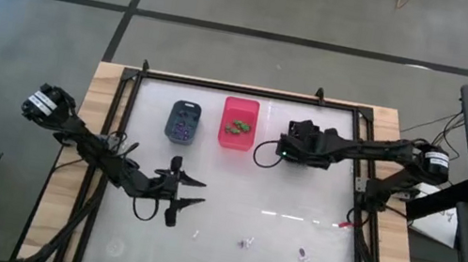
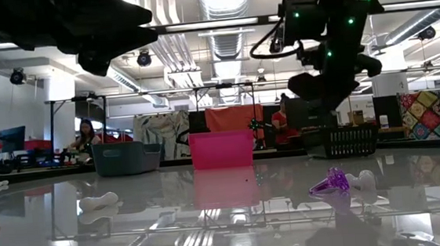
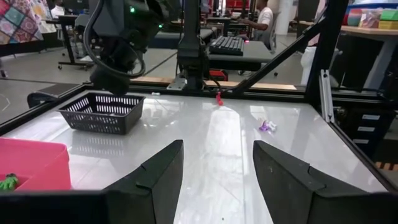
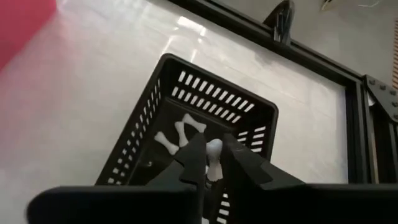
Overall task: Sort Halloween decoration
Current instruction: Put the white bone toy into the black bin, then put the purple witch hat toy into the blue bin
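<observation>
My right gripper point(image 4: 213, 151) hovers over the black mesh bin point(image 4: 155, 130) and is shut on a white bone trinket point(image 4: 214, 149). Three more white bones point(image 4: 180, 134) lie on that bin's floor. The blue-grey bin point(image 1: 183, 120) holds purple trinkets and the pink bin point(image 1: 238, 122) holds green ones. On the table near its near edge lie a white bone point(image 2: 100, 201), a purple trinket point(image 2: 331, 183) and another white piece point(image 2: 362, 178). My left gripper point(image 1: 193, 192) is open, well above the table's middle left, touching nothing. My right gripper pinches the white bone between its two fingers point(image 4: 194, 158). One knobbed end point(image 4: 214, 147) shows between the fingertips, and the shaft runs back between the fingers. The fingers slant down from above. The bone is lifted clear above the black bin's inside.
The three bins stand in a row toward the table's far side, inside a black frame point(image 1: 250, 89). A small red item point(image 3: 219, 98) lies by the right rail. The loose trinkets point(image 1: 246, 243) sit in a line near the near edge. People and furniture show in the room behind.
</observation>
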Controlling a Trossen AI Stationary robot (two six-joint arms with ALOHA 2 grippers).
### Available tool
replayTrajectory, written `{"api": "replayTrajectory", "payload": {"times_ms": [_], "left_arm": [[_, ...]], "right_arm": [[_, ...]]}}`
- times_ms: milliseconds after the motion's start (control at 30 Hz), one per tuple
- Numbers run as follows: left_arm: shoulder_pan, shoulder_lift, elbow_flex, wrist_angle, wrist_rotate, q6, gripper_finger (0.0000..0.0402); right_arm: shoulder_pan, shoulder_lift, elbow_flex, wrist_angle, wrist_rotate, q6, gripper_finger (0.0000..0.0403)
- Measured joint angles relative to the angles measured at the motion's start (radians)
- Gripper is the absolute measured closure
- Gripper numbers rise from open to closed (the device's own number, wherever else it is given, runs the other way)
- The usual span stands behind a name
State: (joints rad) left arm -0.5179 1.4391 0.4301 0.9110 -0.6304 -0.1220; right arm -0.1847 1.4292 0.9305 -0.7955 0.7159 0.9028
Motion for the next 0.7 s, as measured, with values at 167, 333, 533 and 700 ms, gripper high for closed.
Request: {"api": "replayTrajectory", "payload": {"times_ms": [167, 333, 533, 700], "left_arm": [[0.0, 0.0, 0.0, -0.008, 0.0, -0.017, 0.0223], [0.0, 0.0, 0.0, -0.024, 0.0, -0.033, 0.0223], [0.0, 0.0, 0.0, -0.039, 0.0, -0.048, 0.0223], [0.0, 0.0, 0.0, -0.039, 0.0, -0.049, 0.0223]], "right_arm": [[-0.007, -0.001, 0.001, 0.001, -0.003, -0.009, 0.0332], [-0.006, -0.002, 0.036, 0.002, -0.024, -0.03, 0.0323], [0.047, -0.013, 0.1, 0.299, -0.045, -0.23, 0.0327], [0.108, -0.014, 0.156, 0.73, -0.163, -0.571, 0.0332]]}}
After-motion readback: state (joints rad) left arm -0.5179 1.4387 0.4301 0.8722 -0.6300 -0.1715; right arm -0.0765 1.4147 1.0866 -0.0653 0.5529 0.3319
